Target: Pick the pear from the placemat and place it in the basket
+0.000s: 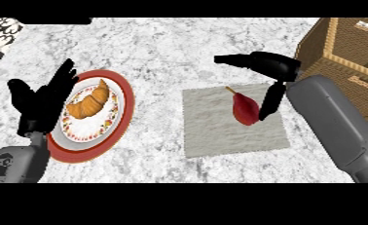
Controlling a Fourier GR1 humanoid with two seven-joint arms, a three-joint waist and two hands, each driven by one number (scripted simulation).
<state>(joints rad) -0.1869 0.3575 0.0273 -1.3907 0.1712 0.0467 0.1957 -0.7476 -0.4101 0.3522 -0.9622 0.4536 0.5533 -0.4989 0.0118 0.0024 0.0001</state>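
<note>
Marbled grey surface (pixel 165 48) fills my view. At nine o'clock my left robot hand (pixel 39 100) rests open beside the croissant plate (pixel 122 117). Centre-right, the red pear (pixel 246 108) lies on the placemat (pixel 215 131); smooth, firm, likely rolls, so I'd grip its belly. My right robot hand (pixel 277 70) straddles it, spread, thumb touching; basket (pixel 338 53) at two o'clock.

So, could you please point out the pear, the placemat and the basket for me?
pear (pixel 246 109), head view, middle of its red body.
placemat (pixel 215 131), head view, bare part left of the pear.
basket (pixel 345 48), head view, its woven wall.
</note>
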